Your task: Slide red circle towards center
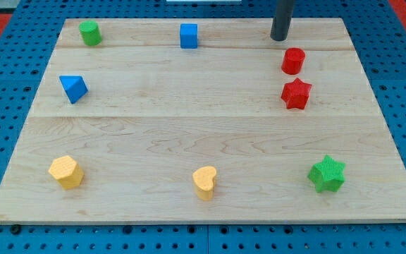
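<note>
The red circle [293, 61] stands near the view's top right on the wooden board [189, 134]. My tip [280, 38] is just above and slightly left of it, a small gap apart. A red star [296, 94] sits directly below the red circle.
A blue cube [188, 35] is at top centre, a green cylinder [89, 32] at top left, a blue triangle block [73, 88] at left. A yellow block [66, 171], a yellow heart [204, 183] and a green star [327, 174] line the bottom.
</note>
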